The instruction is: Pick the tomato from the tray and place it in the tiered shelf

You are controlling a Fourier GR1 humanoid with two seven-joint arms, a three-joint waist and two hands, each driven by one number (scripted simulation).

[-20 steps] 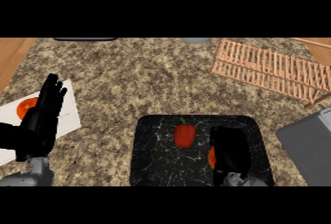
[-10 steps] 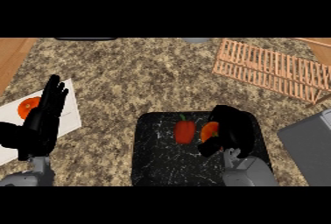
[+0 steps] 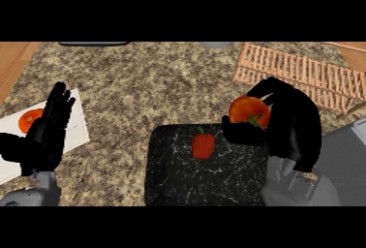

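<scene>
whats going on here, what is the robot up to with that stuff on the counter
The right hand has its fingers curled round the tomato, holding it by the far right corner of the black tray, short of the wooden tiered shelf. A red pepper lies on the tray. The left hand rests open at the left, over a white board.

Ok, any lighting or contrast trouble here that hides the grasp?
Head view: even light, no glare on the counter; the tomato shows bright orange against the black right hand curled round it; that hand merges with the black tray where they overlap, so the tray's right edge is hard to trace.
</scene>
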